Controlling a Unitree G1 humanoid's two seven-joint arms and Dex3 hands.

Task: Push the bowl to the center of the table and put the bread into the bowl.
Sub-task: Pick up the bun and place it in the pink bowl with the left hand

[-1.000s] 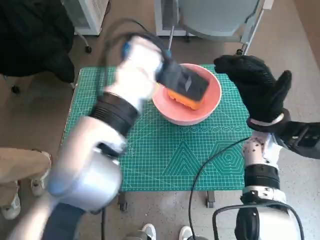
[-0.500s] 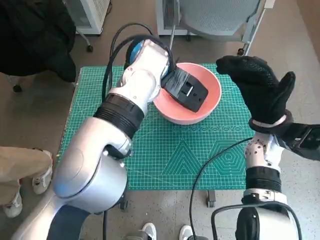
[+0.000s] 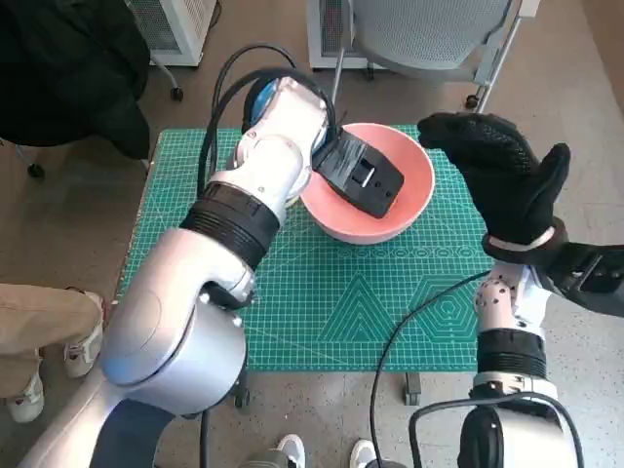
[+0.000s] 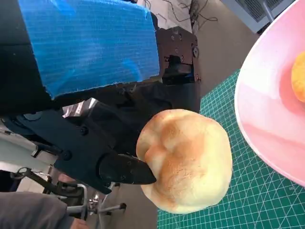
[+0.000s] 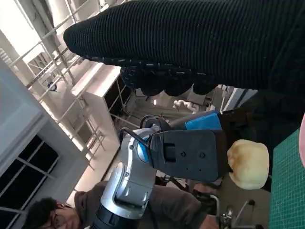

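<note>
Black left hand (image 4: 95,143) grips bread (image 4: 186,160).

My round pale bread bun (image 4: 186,162) looks matt and crusty; the pink plastic bowl (image 4: 267,119) is smooth, my black knitted glove (image 5: 200,43) ribbed.

Bowl (image 3: 390,216) at far-centre of mat (image 3: 331,302); L arm (image 3: 249,195) crosses mat's left half diagonally, blocks approach from that side. L hand (image 4: 90,95) w/ bread (image 4: 183,160) just beside bowl rim, over mat edge. R hand (image 3: 497,175) raised at bowl's right, close to rim. Near half of mat open betw. arms. Chair base (image 3: 419,39) beyond far edge.
</note>
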